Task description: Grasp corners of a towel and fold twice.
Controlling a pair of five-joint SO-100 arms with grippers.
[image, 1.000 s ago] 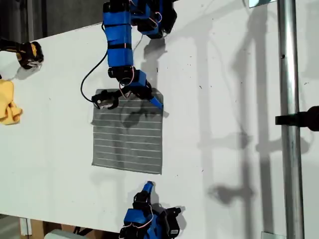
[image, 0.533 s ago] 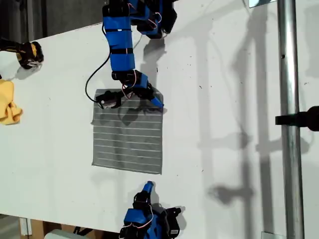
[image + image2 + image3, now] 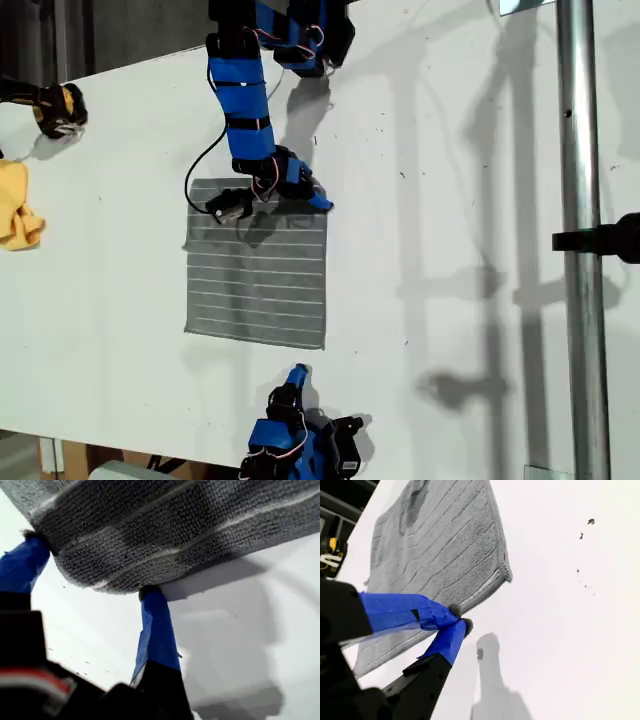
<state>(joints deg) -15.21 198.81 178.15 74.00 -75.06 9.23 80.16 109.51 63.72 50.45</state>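
So the towel (image 3: pixel 256 265) is lying flat on the white tabletop (image 3: pixel 450 150), grey with thin white stripes, spread out as one layer. The first gripper (image 3: pixel 270 200) is down at the towel's edge nearest the top of the exterior view, with one blue finger (image 3: pixel 314 200) poking out at the towel's corner (image 3: pixel 322 188) on that view's right. In the first wrist view its jaws are spread apart, both blue fingertips (image 3: pixel 155 600) touching the towel's hem, and a bit of the hem (image 3: pixel 100 580) bulges between them, so it's open around the edge, not clamped on it yet.

The second gripper (image 3: pixel 297 377) sits just past the towel's opposite edge, close to the corner (image 3: pixel 320 343) there but not touching the cloth. In the second wrist view its blue tips (image 3: pixel 457 617) are pressed together with nothing between them, so closed and empty, the towel just beside them.

Well away from the towel, at the exterior view's left edge, there's a yellow cloth (image 3: pixel 18 210) bunched up, and a metal pole (image 3: pixel 580 240) runs down that view's right side
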